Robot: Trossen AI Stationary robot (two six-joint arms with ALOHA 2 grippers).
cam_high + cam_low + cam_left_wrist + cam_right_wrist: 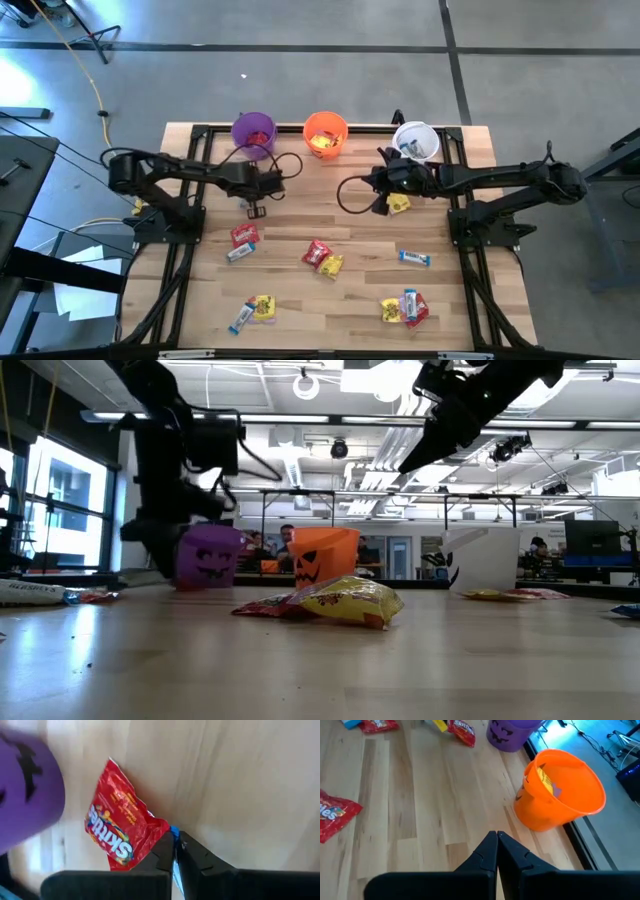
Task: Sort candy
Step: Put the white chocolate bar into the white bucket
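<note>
Left gripper (255, 208): just in front of purple bucket (254, 131), fingers pressed together, a sliver of blue wrapper at the tips; can't tell what it is.
Right gripper (378, 205): fingers together, nothing between them, raised over table near white bucket (416, 141), yellow packet (399, 204) just beside it.
Buckets: purple, orange bucket (325, 134), white in a row along far edge; orange has yellow candy inside.
Candy: scattered on wooden table (340, 300); Skittles packet (121, 827) by left gripper, red+yellow pair (323, 258) mid-table, blue-white bar (414, 259) toward right, small piles at near edge.
In the way: black cables loop beside both wrists.
</note>
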